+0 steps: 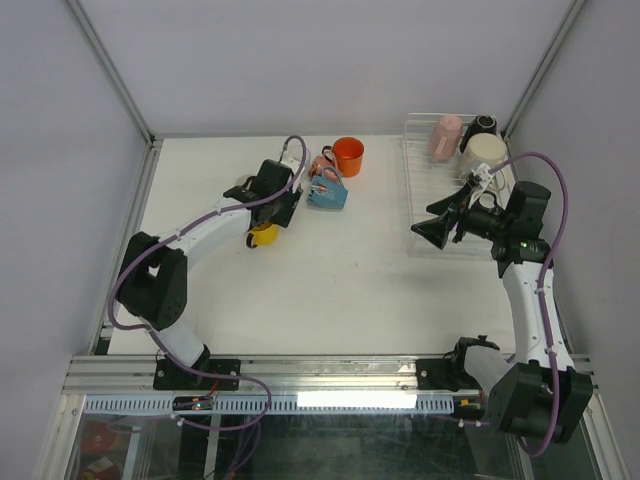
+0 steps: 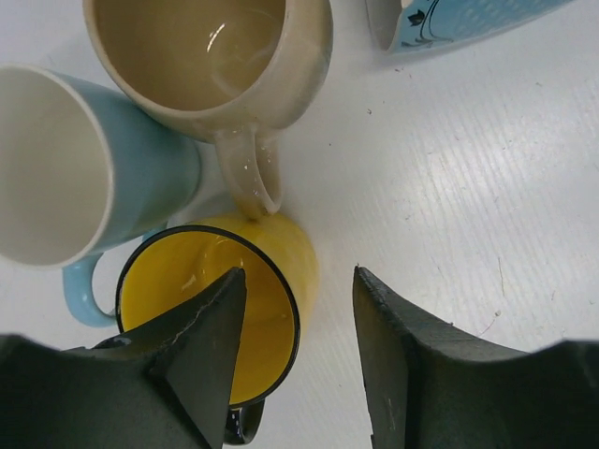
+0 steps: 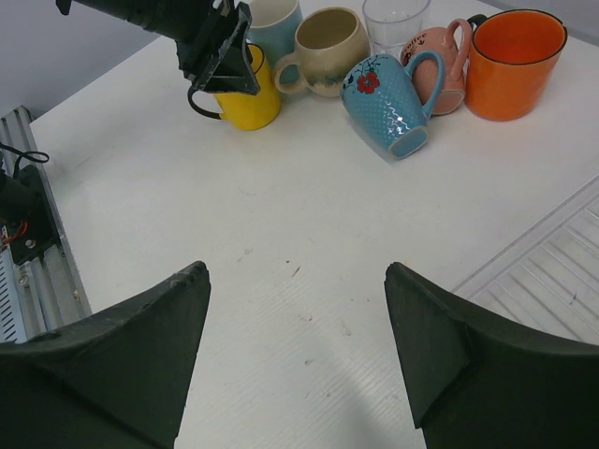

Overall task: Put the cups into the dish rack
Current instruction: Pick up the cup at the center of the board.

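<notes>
My left gripper (image 1: 268, 222) is open astride the rim of a yellow mug (image 1: 262, 237). In the left wrist view one finger is inside that yellow mug (image 2: 225, 309) and the other outside its wall, gripper (image 2: 299, 276) not closed. A beige mug (image 2: 211, 56) and a light blue mug (image 2: 84, 168) touch it. An orange mug (image 1: 348, 156), a pink mug (image 1: 321, 166) and a blue patterned mug (image 1: 327, 193) on its side stand nearby. The clear dish rack (image 1: 428, 190) holds a pink mug (image 1: 445, 137), a black mug (image 1: 484, 124) and a beige mug (image 1: 486, 151). My right gripper (image 1: 432, 220) is open and empty by the rack.
The right wrist view shows its gripper (image 3: 295, 271) above bare white table, the rack's ribbed floor (image 3: 562, 271) at the right, and a clear glass tumbler (image 3: 393, 23) among the mugs. Grey walls and a metal frame (image 1: 130, 230) bound the table.
</notes>
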You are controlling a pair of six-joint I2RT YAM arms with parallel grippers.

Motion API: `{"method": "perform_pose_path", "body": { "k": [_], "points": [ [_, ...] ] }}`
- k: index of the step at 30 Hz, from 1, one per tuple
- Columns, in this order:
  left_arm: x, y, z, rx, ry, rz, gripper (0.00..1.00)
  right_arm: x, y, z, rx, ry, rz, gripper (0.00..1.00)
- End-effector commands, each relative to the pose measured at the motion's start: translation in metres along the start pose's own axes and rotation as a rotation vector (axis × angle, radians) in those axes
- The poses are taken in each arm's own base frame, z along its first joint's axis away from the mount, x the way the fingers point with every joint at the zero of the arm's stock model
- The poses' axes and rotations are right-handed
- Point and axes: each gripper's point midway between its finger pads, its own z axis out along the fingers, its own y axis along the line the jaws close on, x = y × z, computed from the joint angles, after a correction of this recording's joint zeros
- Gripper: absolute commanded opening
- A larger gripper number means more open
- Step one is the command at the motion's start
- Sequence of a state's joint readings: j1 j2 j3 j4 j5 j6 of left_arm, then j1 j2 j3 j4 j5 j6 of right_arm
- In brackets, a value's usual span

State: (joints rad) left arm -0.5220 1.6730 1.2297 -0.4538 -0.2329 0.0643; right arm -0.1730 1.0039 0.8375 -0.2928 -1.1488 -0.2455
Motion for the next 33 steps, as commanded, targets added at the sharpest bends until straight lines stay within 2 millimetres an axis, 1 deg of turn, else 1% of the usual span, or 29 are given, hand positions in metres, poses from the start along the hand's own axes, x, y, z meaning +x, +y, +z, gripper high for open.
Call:
{"method": "perform_pose_path", "body": {
  "k": [1, 3, 6, 7, 9, 10, 15, 19, 22, 26, 30, 33],
  "points": [
    [-0.006, 0.000, 0.002, -0.001, 0.024, -0.029, 0.48, -0.015, -0.001, -0.001, 0.004, -0.024, -0.063, 0.78],
    [-0.005, 0.000, 0.003, -0.002, 0.032, -0.031, 0.47, -0.015, -0.001, -0.001, 0.004, -0.024, -0.062, 0.78],
    [-0.002, -0.001, 0.004, -0.003, 0.041, -0.032, 0.42, -0.015, -0.001, -0.001, 0.004, -0.024, -0.063, 0.78],
    [-0.001, -0.002, 0.004, 0.003, 0.046, -0.033, 0.39, -0.015, -0.001, -0.001, 0.004, -0.024, -0.061, 0.78],
    [0.001, -0.006, 0.006, 0.021, 0.057, -0.034, 0.29, -0.015, 0.000, -0.001, 0.002, -0.025, -0.063, 0.78],
    [0.003, -0.007, 0.007, 0.028, 0.066, -0.034, 0.27, -0.016, 0.000, -0.001, 0.002, -0.027, -0.065, 0.78],
    [0.012, -0.011, 0.013, 0.043, 0.111, -0.028, 0.28, -0.017, 0.001, -0.001, 0.000, -0.028, -0.065, 0.78],
    [0.012, -0.014, 0.012, 0.061, 0.111, -0.029, 0.26, -0.016, 0.000, -0.001, -0.001, -0.027, -0.060, 0.78],
    [0.010, -0.015, 0.011, 0.069, 0.106, -0.030, 0.18, -0.016, 0.001, 0.000, -0.003, -0.029, -0.059, 0.78],
    [0.008, -0.019, 0.009, 0.091, 0.104, -0.034, 0.01, -0.015, 0.001, 0.000, -0.009, -0.030, -0.052, 0.78],
    [0.005, -0.022, 0.004, 0.111, 0.095, -0.038, 0.00, -0.014, 0.000, 0.001, -0.013, -0.027, -0.043, 0.78],
    [-0.002, -0.024, -0.002, 0.133, 0.074, -0.043, 0.00, -0.014, 0.000, 0.001, -0.012, -0.028, -0.043, 0.79]
  ]
}}
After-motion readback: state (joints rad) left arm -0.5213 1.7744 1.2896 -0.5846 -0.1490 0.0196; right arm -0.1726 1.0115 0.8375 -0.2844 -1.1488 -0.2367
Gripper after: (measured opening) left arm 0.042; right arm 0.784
